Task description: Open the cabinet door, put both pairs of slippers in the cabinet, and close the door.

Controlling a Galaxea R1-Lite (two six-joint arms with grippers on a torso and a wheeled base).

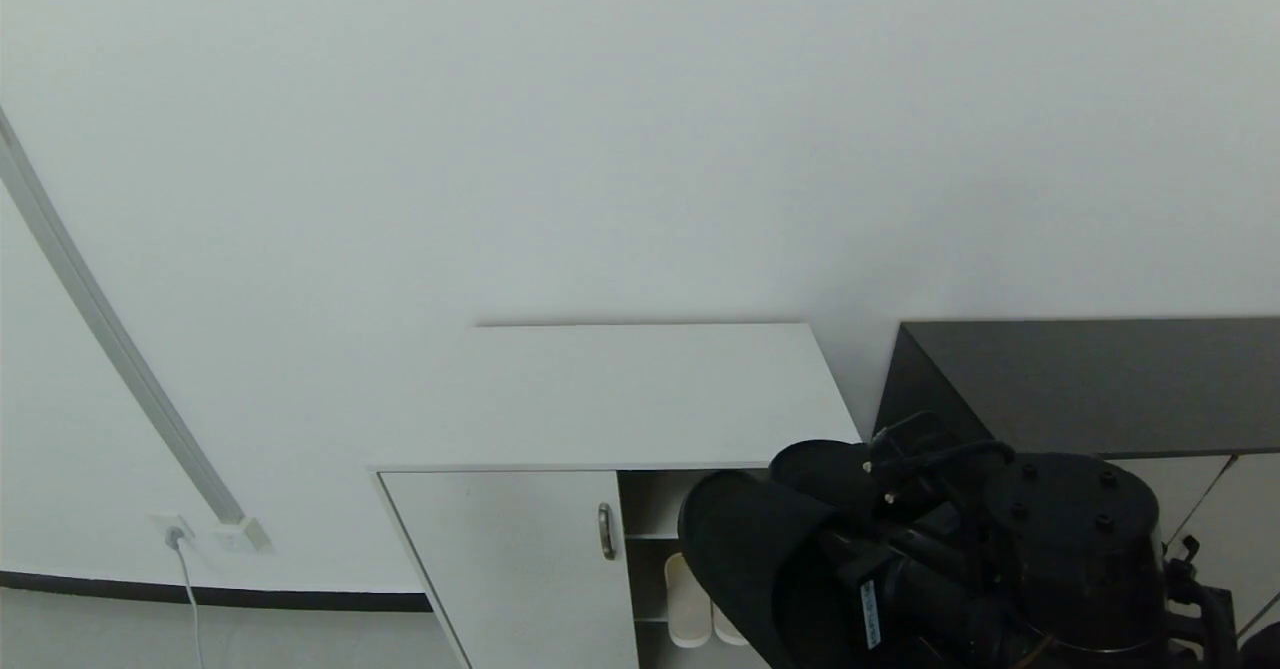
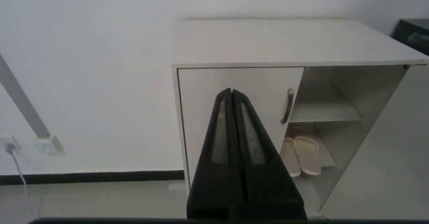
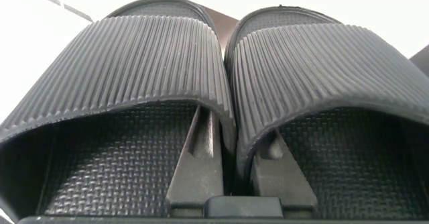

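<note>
Black slippers (image 1: pixel 745 559), lower right of the head view, are clamped in the jaws of the right gripper (image 3: pixel 233 177). 1 cream pair (image 2: pixel 301 155) already lies inside the open cabinet (image 2: pixel 281 43). The jaws of the left gripper (image 2: pixel 232 100) are pressed together, empty. Shelving this pair and closing the door remain.

Black slippers (image 3: pixel 154 56) (ribbed straps, grid-textured footbeds); white cabinet (image 1: pixel 640 389); cream slippers (image 2: pixel 301 155); silver handle (image 1: pixel 605 531).

Black slippers (image 1: pixel 745 549) raised before the open white cabinet (image 1: pixel 640 399)

The right arm (image 1: pixel 1080 539) carries the pair in front of the cabinet's open right half, where pale slippers (image 1: pixel 690 599) stand on a lower shelf. The left door (image 1: pixel 500 569) is closed, its handle (image 1: pixel 605 531) at the inner edge. A dark unit (image 1: pixel 1100 379) stands just beside it on the right.
</note>
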